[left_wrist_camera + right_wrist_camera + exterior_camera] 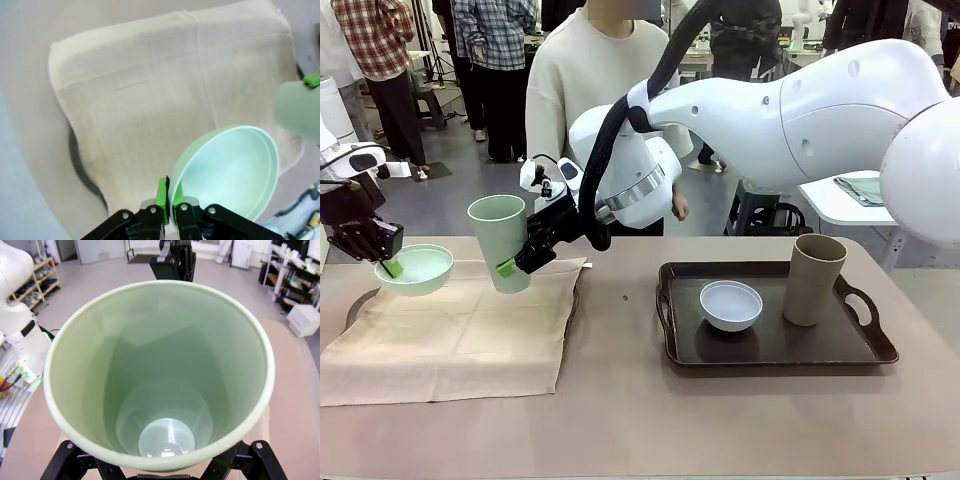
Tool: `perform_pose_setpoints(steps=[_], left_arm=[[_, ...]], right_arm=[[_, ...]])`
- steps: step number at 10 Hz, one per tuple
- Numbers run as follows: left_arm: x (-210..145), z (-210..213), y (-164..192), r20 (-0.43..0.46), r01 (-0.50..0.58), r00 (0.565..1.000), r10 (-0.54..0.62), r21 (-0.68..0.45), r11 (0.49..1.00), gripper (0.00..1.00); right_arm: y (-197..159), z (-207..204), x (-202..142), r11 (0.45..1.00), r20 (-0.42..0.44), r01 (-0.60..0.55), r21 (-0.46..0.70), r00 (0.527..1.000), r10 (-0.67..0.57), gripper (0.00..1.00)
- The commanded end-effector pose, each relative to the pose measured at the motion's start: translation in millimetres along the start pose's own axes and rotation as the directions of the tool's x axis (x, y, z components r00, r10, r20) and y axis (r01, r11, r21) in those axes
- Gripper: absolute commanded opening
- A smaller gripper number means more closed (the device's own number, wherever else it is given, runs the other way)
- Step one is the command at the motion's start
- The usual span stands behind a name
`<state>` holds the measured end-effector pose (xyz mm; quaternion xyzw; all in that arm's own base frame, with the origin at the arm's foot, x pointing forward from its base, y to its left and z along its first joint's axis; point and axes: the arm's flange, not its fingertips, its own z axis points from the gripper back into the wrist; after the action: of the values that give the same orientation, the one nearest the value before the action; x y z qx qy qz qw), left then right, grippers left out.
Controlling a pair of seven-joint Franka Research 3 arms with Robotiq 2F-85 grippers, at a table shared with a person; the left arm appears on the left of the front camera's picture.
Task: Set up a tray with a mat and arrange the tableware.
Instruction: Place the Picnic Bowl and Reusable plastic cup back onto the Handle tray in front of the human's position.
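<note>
Pale green matte plastic is likely behaving light, stiff and slick: your left tool [388,267] is pinching the bowl [420,270] by its rim, your right tool [510,266] is clasping the tall cup [498,232] low on its wall, both hanging above the mat [460,340].

You have bright, even overhead light: soft shadows on the tray [775,345], a faint gleam in the white bowl [731,304] on it. Your wrist views bend at the edges.

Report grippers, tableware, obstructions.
Left gripper shut on rim of pale green plastic bowl. Right gripper holds tall pale green cup. Both held above beige cloth mat.
</note>
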<state>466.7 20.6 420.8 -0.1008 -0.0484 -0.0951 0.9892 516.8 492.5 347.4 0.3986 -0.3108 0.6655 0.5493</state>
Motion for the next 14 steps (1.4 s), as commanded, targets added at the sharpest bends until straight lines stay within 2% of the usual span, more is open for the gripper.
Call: perform_pose_setpoints(steps=[1, 4, 6, 9, 14], left_arm=[[6.0, -3.5, -0.2, 0.022, -0.005, 1.0, 0.005, -0.005, 1.0, 0.04], [1.6, -4.5, 0.1, -0.001, -0.006, 1.0, 0.006, -0.006, 1.0, 0.04], [9.0, -27.2, 2.1, -0.007, -0.017, 1.0, 0.017, -0.016, 1.0, 0.04], [13.6, -47.4, 5.6, 0.056, -0.017, 0.998, 0.019, -0.041, 0.999, 0.04], [22.4, -70.6, 9.3, 0.061, -0.006, 0.998, 0.008, -0.037, 0.999, 0.04]], right_arm=[[0.8, -3.5, -4.6, 1.0, 0.013, -0.001, -0.029, 1.0, 0.002, 0.82], [-1.0, -2.3, -5.9, 1.0, -0.001, 0.006, 0.0, 1.0, -0.006, 0.82], [-3.8, -8.9, -19.7, 0.999, 0.045, -0.037, 0.036, 0.998, 0.036, 0.82], [0.1, -20.1, -29.7, 0.996, 0.045, -0.066, 0.055, 0.997, 0.064, 0.82], [-1.2, -31.7, -47.7, 0.995, 0.016, -0.061, 0.078, 0.998, 0.06, 0.82]])
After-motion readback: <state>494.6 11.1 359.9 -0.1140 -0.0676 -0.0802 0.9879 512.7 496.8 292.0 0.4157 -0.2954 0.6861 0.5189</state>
